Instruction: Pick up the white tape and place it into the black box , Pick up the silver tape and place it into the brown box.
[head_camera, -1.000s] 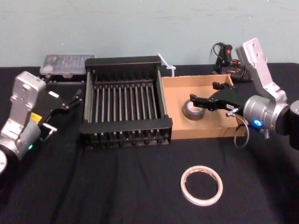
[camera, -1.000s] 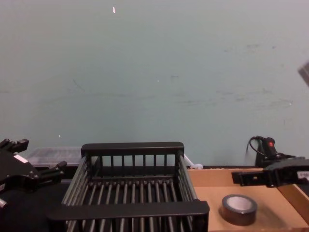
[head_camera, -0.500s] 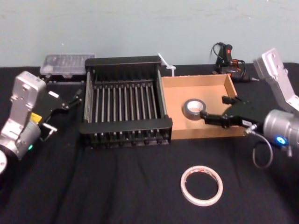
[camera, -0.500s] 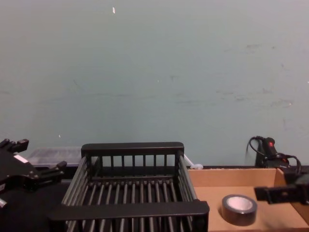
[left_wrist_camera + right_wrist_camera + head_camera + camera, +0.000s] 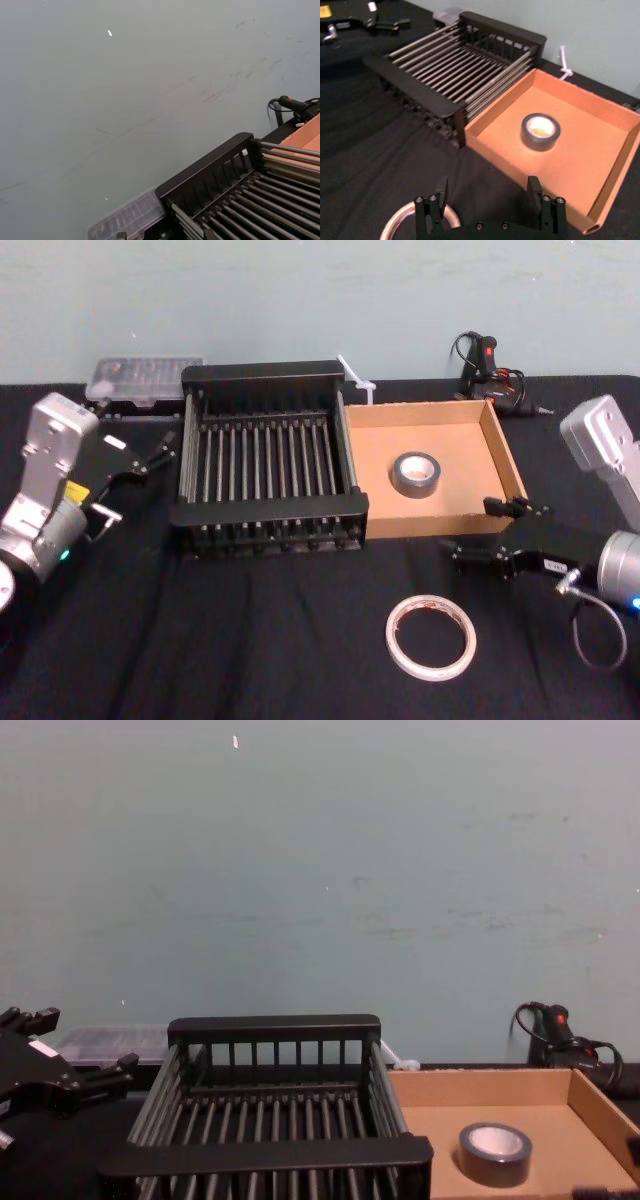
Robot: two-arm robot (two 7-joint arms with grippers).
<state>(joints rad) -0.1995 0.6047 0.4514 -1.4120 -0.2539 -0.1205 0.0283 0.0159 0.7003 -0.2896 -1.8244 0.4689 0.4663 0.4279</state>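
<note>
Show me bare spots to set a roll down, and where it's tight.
The black slatted crate has nothing on its bars. The tan cardboard tray holds just the grey-silver tape roll mid-floor, bare cardboard around it. Tight: between tray front and the white printed tape roll, where the open right hand hovers. Left hand parked left of crate.

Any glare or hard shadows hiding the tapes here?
Head view: even light, no glare; the white tape lies plain on the dark cloth near the right gripper, the silver tape throws barely any shadow in the brown box. Right wrist view: the silver tape's core shines bright.
</note>
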